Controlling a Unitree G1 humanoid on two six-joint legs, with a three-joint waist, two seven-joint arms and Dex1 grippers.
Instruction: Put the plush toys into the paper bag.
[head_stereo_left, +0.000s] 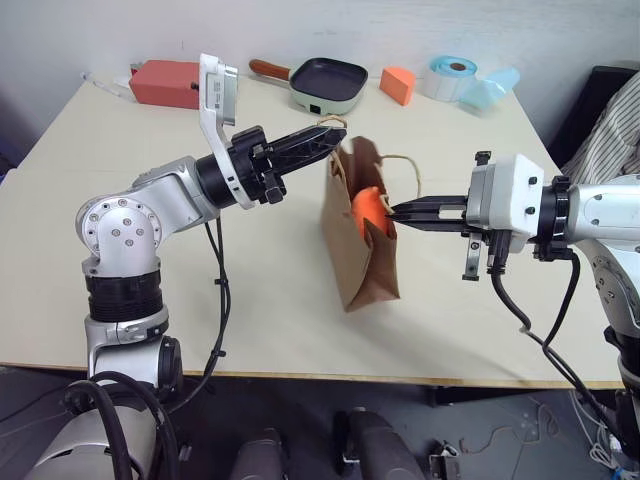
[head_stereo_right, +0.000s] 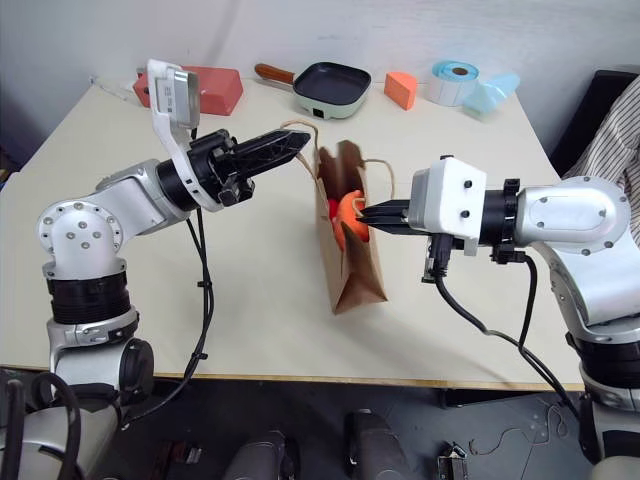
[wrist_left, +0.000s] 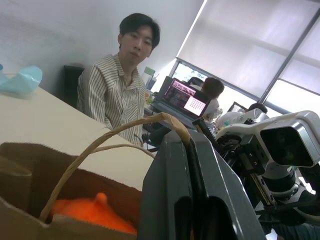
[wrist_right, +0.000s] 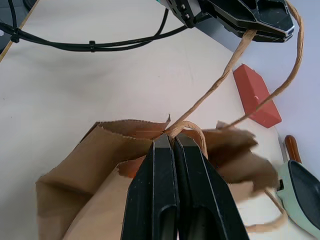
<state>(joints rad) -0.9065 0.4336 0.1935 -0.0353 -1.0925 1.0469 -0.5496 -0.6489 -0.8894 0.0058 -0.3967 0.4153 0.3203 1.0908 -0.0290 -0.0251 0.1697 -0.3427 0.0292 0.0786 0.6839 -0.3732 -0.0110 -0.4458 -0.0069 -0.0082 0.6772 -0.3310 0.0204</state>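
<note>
The left claw (head_stereo_left: 335, 132) pinches the paper bag's (head_stereo_left: 362, 270) handle, the right claw (head_stereo_right: 362, 212) pinches the other handle, keeping the orange plush toy (head_stereo_left: 368, 205) inside.

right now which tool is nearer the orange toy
Right. The right tool is shut at the bag mouth, right beside the orange toy. The left tool is shut on a bag handle above it.
</note>
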